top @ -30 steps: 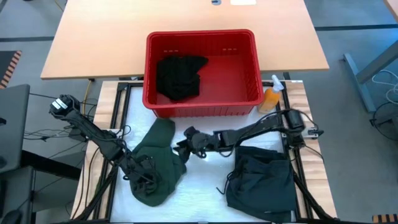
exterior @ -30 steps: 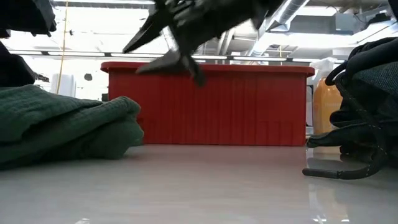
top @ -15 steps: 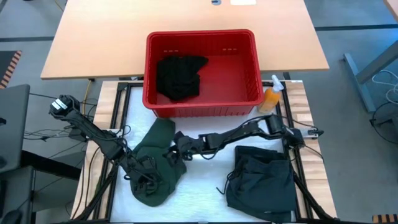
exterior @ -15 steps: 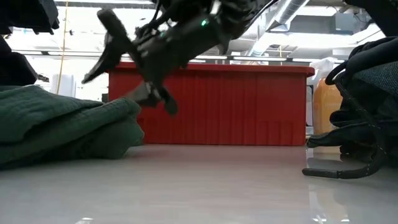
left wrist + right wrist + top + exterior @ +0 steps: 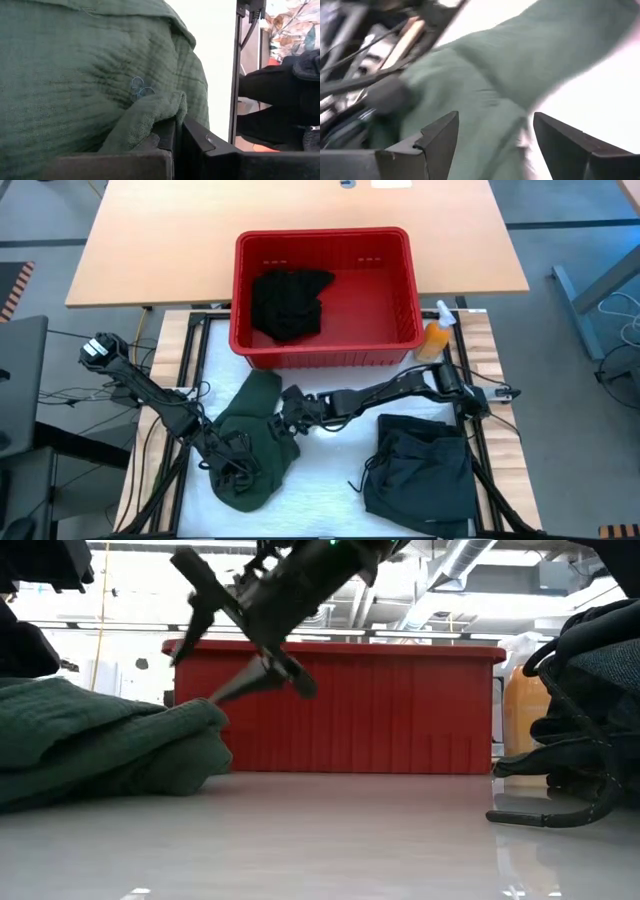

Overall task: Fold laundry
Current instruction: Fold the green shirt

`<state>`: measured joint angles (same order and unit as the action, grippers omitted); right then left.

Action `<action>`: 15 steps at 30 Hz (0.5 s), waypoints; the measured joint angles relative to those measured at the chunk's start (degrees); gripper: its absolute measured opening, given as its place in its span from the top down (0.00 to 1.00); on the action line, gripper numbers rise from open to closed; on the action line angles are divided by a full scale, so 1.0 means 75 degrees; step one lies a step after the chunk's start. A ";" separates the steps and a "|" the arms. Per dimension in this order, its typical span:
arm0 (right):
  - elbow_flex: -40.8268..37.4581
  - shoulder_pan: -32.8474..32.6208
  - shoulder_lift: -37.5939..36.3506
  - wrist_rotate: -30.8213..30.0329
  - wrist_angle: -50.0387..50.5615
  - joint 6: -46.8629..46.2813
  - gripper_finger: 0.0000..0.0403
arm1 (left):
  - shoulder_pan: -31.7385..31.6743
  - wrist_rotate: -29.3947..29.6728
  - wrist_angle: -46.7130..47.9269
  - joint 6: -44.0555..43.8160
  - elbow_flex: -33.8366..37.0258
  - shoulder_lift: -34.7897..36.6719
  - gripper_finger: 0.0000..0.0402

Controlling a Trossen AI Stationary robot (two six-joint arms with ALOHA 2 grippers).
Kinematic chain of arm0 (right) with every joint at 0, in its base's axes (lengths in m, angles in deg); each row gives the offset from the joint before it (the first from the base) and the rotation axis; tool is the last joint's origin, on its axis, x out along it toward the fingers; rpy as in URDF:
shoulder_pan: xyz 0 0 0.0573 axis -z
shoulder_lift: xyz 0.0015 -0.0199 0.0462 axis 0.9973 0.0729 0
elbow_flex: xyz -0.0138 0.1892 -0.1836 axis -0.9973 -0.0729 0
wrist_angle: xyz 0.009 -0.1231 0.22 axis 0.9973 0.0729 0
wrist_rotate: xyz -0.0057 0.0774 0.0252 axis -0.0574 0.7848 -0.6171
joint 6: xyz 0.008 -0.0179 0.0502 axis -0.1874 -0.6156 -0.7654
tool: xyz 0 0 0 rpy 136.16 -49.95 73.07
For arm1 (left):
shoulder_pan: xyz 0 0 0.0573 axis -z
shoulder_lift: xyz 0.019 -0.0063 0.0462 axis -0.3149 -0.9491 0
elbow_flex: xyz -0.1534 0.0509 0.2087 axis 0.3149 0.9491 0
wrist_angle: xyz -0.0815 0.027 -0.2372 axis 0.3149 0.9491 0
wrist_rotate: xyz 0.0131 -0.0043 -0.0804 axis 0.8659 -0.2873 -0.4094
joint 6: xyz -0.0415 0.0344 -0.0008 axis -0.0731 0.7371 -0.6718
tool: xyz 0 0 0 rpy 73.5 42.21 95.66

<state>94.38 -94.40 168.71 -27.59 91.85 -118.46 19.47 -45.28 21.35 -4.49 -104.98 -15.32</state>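
A dark green garment (image 5: 255, 435) lies bunched on the white table top at the left. My left gripper (image 5: 232, 460) rests on its near part, shut on a fold of it. My right gripper (image 5: 285, 413) reaches in from the right and hovers open at the garment's right edge (image 5: 485, 85), with the cloth ahead of its spread fingers. A black garment (image 5: 290, 302) lies in the red basket (image 5: 400, 280). A dark teal-black garment (image 5: 420, 470) is heaped at the near right. My left gripper pinches a small raised fold of the green cloth (image 5: 159, 107) between its two shut fingers, slanting down from the table's left. The rest of the garment lies slack on the table. My right gripper's lower fingertip (image 5: 222, 692) stands right at the garment's top; I cannot tell whether it touches.
The red basket stands just beyond the garments, across the far side of the work area. An orange spray bottle (image 5: 437, 335) stands at its right corner. Bare white table (image 5: 325, 480) lies between the green and the dark garment.
My right gripper has moved toward the table's left and slightly down, up to the green garment's right edge. It has rolled as it went, and its fingers have spread wider. The garment and my left gripper have kept still.
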 joint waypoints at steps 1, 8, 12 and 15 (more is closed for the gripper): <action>0.0000 0.0032 0.0013 0.0083 0.0119 -0.0174 0.29 | 0.0000 0.0021 -0.0009 -0.0003 0.0001 0.0000 1.00; -0.0009 0.0140 0.0639 0.0713 -0.0720 -0.0612 0.29 | -0.0003 0.0191 -0.0367 0.0326 -0.0002 0.0000 1.00; -0.0020 0.0078 0.0995 0.0992 -0.1985 -0.0454 0.29 | -0.0006 0.0196 -0.0341 0.0375 -0.0002 -0.0003 1.00; -0.0018 -0.0005 0.1046 0.1089 -0.2516 -0.0419 0.31 | -0.0006 0.0193 -0.0344 0.0346 -0.0002 -0.0003 1.00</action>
<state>94.25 -94.44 176.56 -19.42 72.98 -121.60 19.42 -43.83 18.77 -1.89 -105.00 -15.35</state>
